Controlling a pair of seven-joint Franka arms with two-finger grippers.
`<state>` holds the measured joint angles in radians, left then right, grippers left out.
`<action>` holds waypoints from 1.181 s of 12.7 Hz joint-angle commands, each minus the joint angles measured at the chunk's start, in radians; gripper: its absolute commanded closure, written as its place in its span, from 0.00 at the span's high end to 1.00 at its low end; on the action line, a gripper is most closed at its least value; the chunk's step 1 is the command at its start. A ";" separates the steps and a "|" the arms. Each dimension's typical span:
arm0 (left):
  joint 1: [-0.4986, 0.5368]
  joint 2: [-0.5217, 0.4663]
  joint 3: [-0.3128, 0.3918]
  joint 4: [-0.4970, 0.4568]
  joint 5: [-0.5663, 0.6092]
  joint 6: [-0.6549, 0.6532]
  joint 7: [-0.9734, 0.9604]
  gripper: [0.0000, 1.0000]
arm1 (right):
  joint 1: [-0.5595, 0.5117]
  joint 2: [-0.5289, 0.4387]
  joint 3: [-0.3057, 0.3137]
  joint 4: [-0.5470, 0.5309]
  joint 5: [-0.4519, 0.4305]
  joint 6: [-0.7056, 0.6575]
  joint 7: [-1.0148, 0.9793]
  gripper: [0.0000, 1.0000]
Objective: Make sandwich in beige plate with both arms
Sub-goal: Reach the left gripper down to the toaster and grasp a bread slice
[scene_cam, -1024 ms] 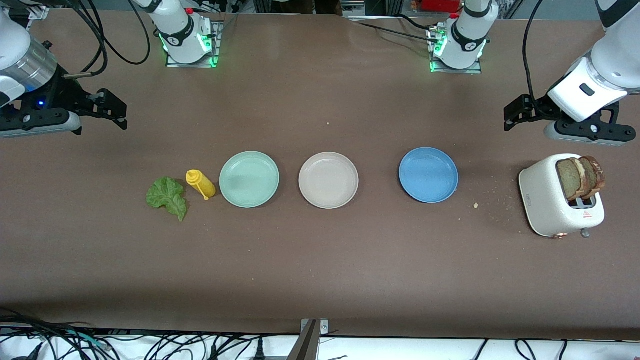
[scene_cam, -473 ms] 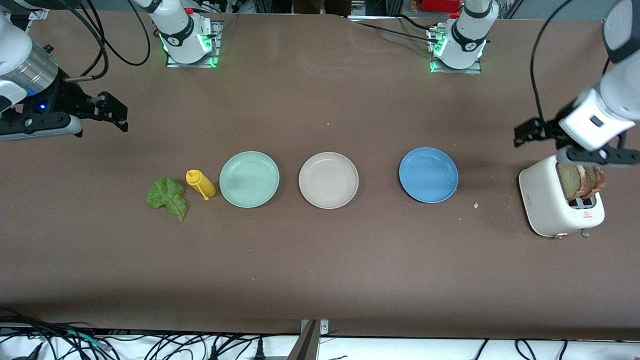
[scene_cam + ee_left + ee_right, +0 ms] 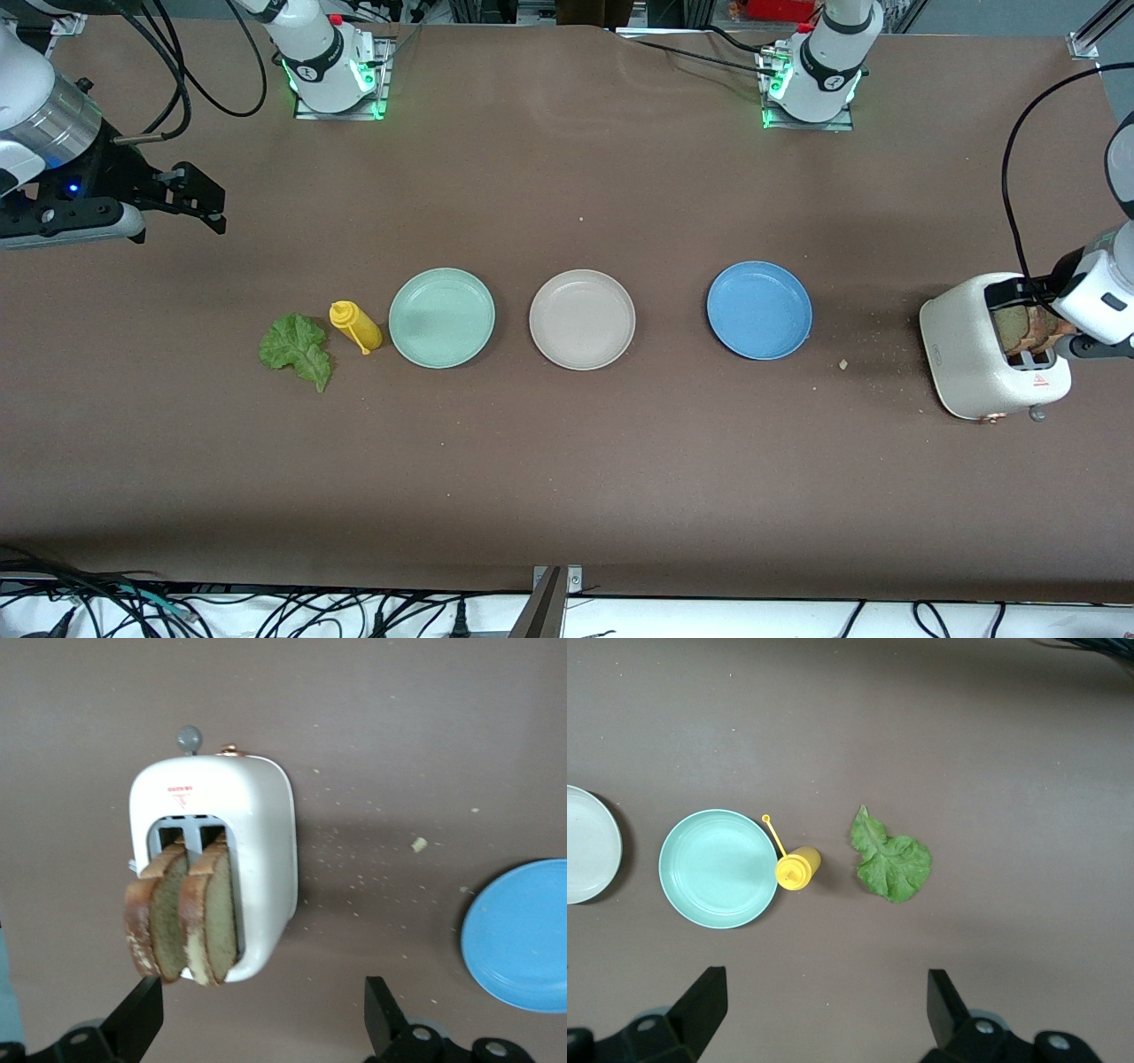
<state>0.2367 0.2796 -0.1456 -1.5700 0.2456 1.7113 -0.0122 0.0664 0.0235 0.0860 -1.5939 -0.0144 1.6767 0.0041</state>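
Item one: the beige plate [image 3: 582, 320] sat bare at the middle of the brown table [image 3: 567, 478], in a row between a mint green plate [image 3: 441, 317], toward the right arm's end, and a blue plate [image 3: 759, 310], toward the left arm's end. The three plates stood apart from one another.

Item two: a yellow squeeze bottle [image 3: 355, 326] stood upright just beside the mint green plate. Near it, toward the right arm's end, a lettuce leaf [image 3: 297, 348] lay flat on the table.

Item three: a white toaster [image 3: 983, 358] stood at the left arm's end, well apart from the blue plate. Two bread slices [image 3: 182, 917] with brown crusts stood upright in its slots, their upper halves sticking out. Crumbs [image 3: 843, 363] were scattered on the table between the toaster and the blue plate.

Item four: the left gripper [image 3: 261, 1019] hung directly over the toaster. Its fingers [image 3: 142, 1014] were spread wide apart, clamped on nothing; in the left wrist view both slices showed between them, untouched.

Item five: the right gripper [image 3: 819, 1010] hung in the air at the right arm's end of the table. Its fingers [image 3: 704, 997] were likewise wide apart and held nothing. Its wrist view looked down on the leaf, the bottle and the mint green plate, with the edge of the beige plate just in sight.
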 commanded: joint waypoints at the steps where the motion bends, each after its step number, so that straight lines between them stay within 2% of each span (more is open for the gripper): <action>1: 0.062 0.050 -0.014 0.022 0.034 0.034 0.009 1.00 | 0.003 0.010 0.001 0.026 0.001 -0.008 0.007 1.00; 5: 0.088 0.075 -0.014 -0.004 0.020 0.044 0.006 1.00 | 0.003 0.010 0.001 0.026 0.002 -0.008 0.010 1.00; 8: 0.114 0.070 -0.014 -0.086 0.027 0.148 0.006 1.00 | 0.003 0.010 0.001 0.026 0.002 -0.008 0.011 1.00; 10: 0.115 0.067 -0.017 -0.117 0.023 0.153 -0.011 1.00 | 0.003 0.010 0.001 0.026 0.001 -0.008 0.011 1.00; 12: 0.113 0.065 -0.020 -0.142 0.024 0.157 -0.025 0.85 | 0.003 0.010 0.000 0.025 0.004 -0.009 0.011 1.00; 13: 0.115 0.064 -0.020 -0.145 0.024 0.153 -0.023 0.68 | 0.003 0.010 0.000 0.025 0.004 -0.008 0.011 1.00; 15: 0.116 0.061 -0.020 -0.145 0.034 0.127 -0.008 0.25 | 0.006 0.007 0.004 0.026 0.002 -0.009 0.011 1.00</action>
<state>0.3398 0.3632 -0.1531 -1.6940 0.2521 1.8487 -0.0211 0.0678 0.0236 0.0870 -1.5932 -0.0144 1.6768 0.0041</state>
